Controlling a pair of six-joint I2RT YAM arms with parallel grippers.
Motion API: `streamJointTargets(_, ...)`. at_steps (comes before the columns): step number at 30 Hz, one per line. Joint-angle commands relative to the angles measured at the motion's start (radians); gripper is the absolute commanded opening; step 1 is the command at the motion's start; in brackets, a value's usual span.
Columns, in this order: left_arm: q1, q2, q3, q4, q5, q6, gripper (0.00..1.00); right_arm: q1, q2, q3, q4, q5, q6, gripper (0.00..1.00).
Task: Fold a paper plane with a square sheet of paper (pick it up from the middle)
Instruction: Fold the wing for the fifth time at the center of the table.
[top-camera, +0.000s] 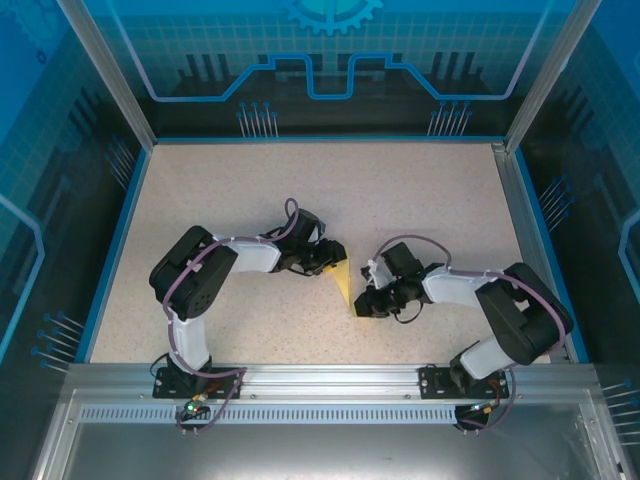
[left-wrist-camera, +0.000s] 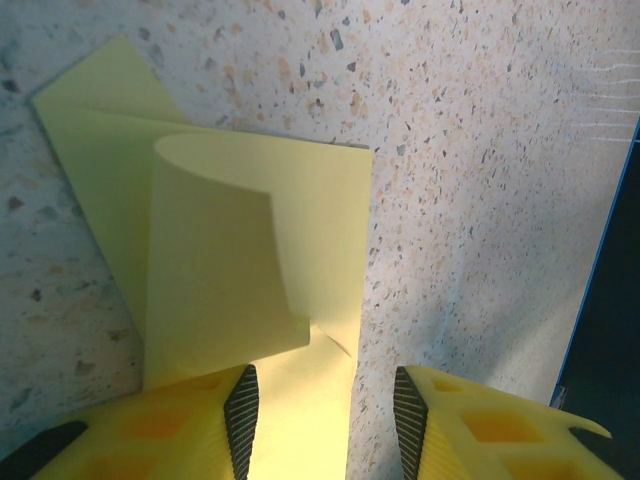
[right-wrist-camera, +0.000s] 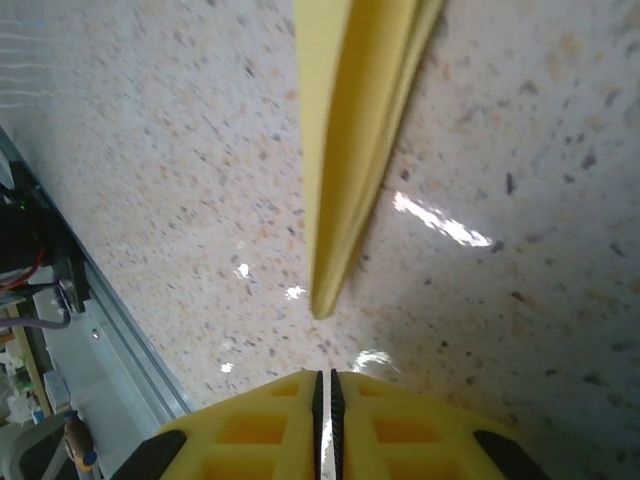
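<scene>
One folded sheet (top-camera: 345, 284) — between left gripper (left-wrist-camera: 325, 388), right gripper (right-wrist-camera: 323, 380).

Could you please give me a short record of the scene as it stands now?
surface: speckled table
paper: pale yellow, partly folded, lying on the table between the two grippers, one flap curling up
left gripper: jaws apart, over the paper's near end, not closed on it
right gripper: jaws shut, nothing seen between them; the paper's folded edge ends just ahead of it
plane: not yet finished
</scene>
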Motion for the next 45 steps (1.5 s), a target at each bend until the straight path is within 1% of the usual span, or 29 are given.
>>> streamJointTargets(1, -0.003, 0.051, -0.006, -0.058, 0.004, 0.027, 0.44, 0.014, -0.048, 0.066, 0.019, 0.028, 0.074, 0.14)
streamJointTargets(5, -0.002, 0.051, -0.005, -0.055, 0.005, 0.026, 0.44, 0.019, -0.01, 0.123, 0.064, 0.061, 0.127, 0.14)
streamJointTargets(8, -0.003, 0.051, -0.002, -0.053, 0.009, 0.023, 0.44, 0.025, 0.043, 0.142, 0.14, 0.076, 0.183, 0.15)
streamJointTargets(14, -0.003, 0.049, 0.006, -0.053, 0.018, 0.023, 0.44, 0.044, 0.134, 0.167, 0.21, 0.115, 0.226, 0.17)
streamJointTargets(19, -0.005, 0.029, 0.006, -0.049, 0.027, 0.03, 0.45, 0.035, 0.176, 0.159, 0.134, 0.2, 0.191, 0.17)
streamJointTargets(21, -0.004, 0.014, 0.009, -0.045, 0.035, 0.036, 0.46, 0.029, 0.198, 0.155, 0.09, 0.218, 0.173, 0.16)
streamJointTargets(23, -0.003, -0.006, 0.017, -0.047, 0.045, 0.056, 0.47, 0.025, 0.222, 0.146, 0.066, 0.224, 0.157, 0.13)
streamJointTargets(27, 0.003, -0.084, 0.032, -0.056, 0.048, 0.091, 0.52, 0.015, 0.24, 0.101, 0.096, 0.214, 0.165, 0.11)
streamJointTargets(32, 0.011, -0.198, 0.023, -0.09, 0.01, 0.136, 0.55, 0.011, 0.26, 0.07, 0.138, 0.201, 0.18, 0.09)
streamJointTargets(34, 0.012, -0.224, 0.006, -0.111, -0.021, 0.153, 0.53, 0.009, 0.269, 0.069, 0.139, 0.201, 0.178, 0.08)
streamJointTargets(36, 0.013, -0.226, -0.01, -0.123, -0.041, 0.159, 0.49, 0.008, 0.277, 0.072, 0.142, 0.197, 0.178, 0.08)
streamJointTargets(39, 0.015, -0.201, -0.03, -0.1, -0.038, 0.154, 0.42, 0.008, 0.282, 0.077, 0.139, 0.192, 0.175, 0.06)
streamJointTargets(42, 0.017, -0.173, -0.036, -0.085, -0.05, 0.153, 0.38, 0.008, 0.277, 0.077, 0.126, 0.204, 0.173, 0.05)
streamJointTargets(45, 0.018, -0.141, -0.023, -0.066, -0.038, 0.16, 0.36, 0.007, 0.276, 0.076, 0.116, 0.207, 0.168, 0.05)
